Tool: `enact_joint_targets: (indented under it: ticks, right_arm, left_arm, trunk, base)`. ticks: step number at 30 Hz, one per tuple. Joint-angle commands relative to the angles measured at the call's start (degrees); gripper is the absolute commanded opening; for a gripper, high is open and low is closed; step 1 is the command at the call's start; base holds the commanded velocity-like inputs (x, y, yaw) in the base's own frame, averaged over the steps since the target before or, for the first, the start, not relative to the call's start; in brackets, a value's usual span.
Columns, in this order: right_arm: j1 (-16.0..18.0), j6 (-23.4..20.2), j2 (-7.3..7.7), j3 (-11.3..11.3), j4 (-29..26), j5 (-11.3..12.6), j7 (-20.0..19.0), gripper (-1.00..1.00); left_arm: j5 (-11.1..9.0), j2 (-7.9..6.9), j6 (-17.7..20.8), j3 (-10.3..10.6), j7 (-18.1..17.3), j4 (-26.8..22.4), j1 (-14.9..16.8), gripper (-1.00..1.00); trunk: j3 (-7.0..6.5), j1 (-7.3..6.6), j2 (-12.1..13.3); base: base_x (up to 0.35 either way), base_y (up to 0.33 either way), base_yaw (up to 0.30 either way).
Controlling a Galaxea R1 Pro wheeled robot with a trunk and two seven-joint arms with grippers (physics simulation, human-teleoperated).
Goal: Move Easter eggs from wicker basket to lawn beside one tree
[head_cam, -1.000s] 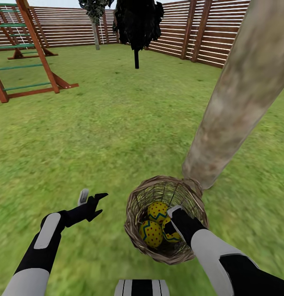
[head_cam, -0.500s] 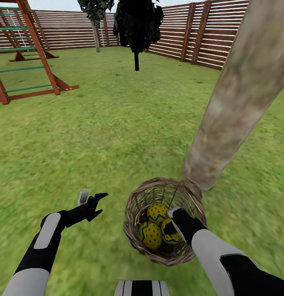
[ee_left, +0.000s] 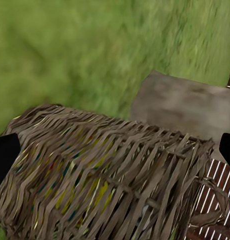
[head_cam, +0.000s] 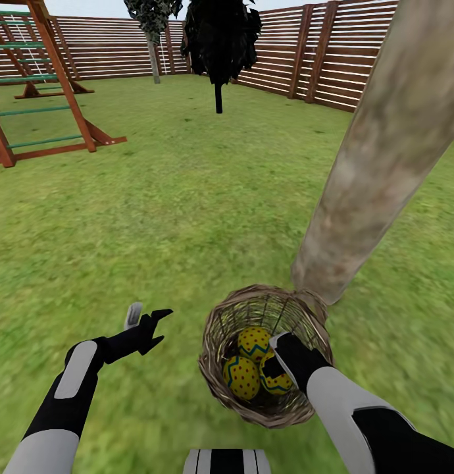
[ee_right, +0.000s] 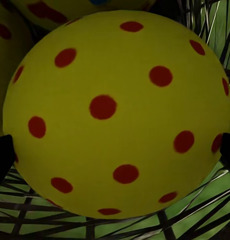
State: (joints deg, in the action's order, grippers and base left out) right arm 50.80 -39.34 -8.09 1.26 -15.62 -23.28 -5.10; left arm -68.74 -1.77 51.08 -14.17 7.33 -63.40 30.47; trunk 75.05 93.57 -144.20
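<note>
The right end effector (head_cam: 274, 364) reaches into the wicker basket (head_cam: 220, 388) beside the tree (head_cam: 378, 164), its spread fingers flanking the rightmost of three Easter eggs (ee_right: 117, 112), whose long axis I cannot tell.

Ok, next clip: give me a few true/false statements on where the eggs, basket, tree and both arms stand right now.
1. All three Easter eggs lie inside the wicker basket. True.
2. The basket sits beside the play set. False: it stands at the foot of the tree trunk.
3. The right gripper reaches into the basket, against an egg. True.
4. The left gripper holds an egg. False: it hovers over the lawn, jaws open and empty.
</note>
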Motion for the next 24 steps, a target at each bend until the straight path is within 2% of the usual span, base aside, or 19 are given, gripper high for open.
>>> enact_joint_targets:
  ticks: [1, 8, 12, 15, 24]
  right_arm:
    - [0.0, -0.37, 0.07, 0.14, -0.11, -0.81, -0.52, -1.0]
    - [0.0, -0.39, 0.07, 0.14, -0.11, -0.85, -0.7, -1.0]
    - [0.0, -0.39, 0.09, 0.14, -0.11, -0.89, -0.7, -1.0]
    - [0.0, -0.39, 0.02, 0.14, -0.11, -0.93, -0.7, -1.0]
    - [0.0, -0.3, -0.08, 0.14, -0.1, -0.98, -0.7, -1.0]
  left_arm:
    - [-0.61, 0.01, 0.23, -0.07, 0.58, -0.05, 0.02, 1.0]
    - [-0.57, 0.01, 0.25, -0.1, 0.58, -0.05, 0.02, 1.0]
    - [-0.63, 0.01, 0.24, -0.07, 0.58, -0.05, 0.02, 1.0]
    - [-0.58, 0.01, 0.25, -0.07, 0.58, -0.05, 0.02, 1.0]
    - [-0.44, 0.02, 0.25, -0.07, 0.58, -0.05, 0.02, 1.0]
  trunk:
    - [0.04, -0.01, -0.02]
    - [0.04, -0.01, -0.02]
    - [-0.62, -0.09, 0.02]
    - [-0.62, -0.09, 0.02]
    - [-2.61, -0.32, 0.14]
  base:
    - [0.0, 0.0, 0.0]
    - [0.0, 0.0, 0.0]
    - [0.0, 0.0, 0.0]
    - [0.0, 0.0, 0.0]
    - [0.0, 0.0, 0.0]
